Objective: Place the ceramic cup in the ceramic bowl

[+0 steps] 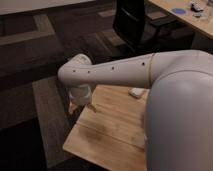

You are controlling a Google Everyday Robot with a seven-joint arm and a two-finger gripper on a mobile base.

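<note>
My arm reaches from the right across the picture to the far left corner of a wooden table [112, 130]. The gripper [81, 104] hangs below the wrist, just over that corner's edge. The white ceramic cup does not show in this view. The dark blue ceramic bowl is not visible on the table either. My arm and body hide much of the table's right side.
A small flat white object [136, 92] lies on the table near the far edge, beside my arm. Dark patterned carpet [35, 65] surrounds the table. A black office chair [137, 22] and a light desk [187, 15] with small items stand at the back right.
</note>
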